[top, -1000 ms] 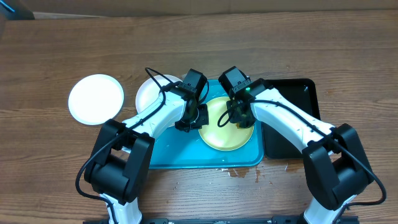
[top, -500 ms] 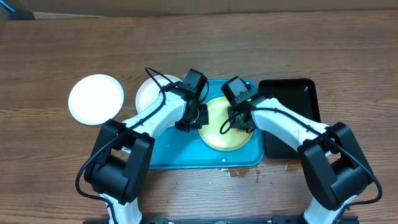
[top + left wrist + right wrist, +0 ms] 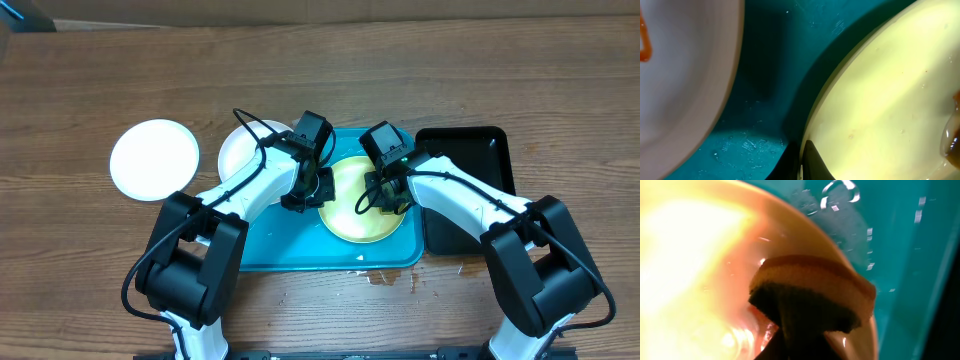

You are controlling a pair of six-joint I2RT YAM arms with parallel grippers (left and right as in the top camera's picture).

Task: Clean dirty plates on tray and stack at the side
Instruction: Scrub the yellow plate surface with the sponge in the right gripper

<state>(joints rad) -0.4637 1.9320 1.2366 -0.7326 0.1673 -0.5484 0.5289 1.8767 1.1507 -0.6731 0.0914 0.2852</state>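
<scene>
**Pressing sponge (image 3: 812,292) onto yellow-green plate (image 3: 355,215), centre of frame**

- The plate sits in the right half of the turquoise tray (image 3: 270,245), and its surface looks wet.
- Left fingers (image 3: 318,192) are closed tight on the plate's left rim. In the left wrist view that rim runs between the two dark tips.
- Right fingers (image 3: 388,197) are pinched on the sponge, almost fully closed. The sponge has a tan top and a dark underside and is touching the plate near its right edge.
- A smeared white plate (image 3: 238,150) overlaps the tray's upper-left corner, and an orange streak shows on it in the left wrist view.
- A second white plate (image 3: 153,160) sits off the tray on the bare counter (image 3: 400,70), left of frame, well apart from the others.
- A black tray (image 3: 465,215) is just right of the turquoise one.
- Water drops (image 3: 385,278) lie on the counter below the tray's lower edge.
</scene>
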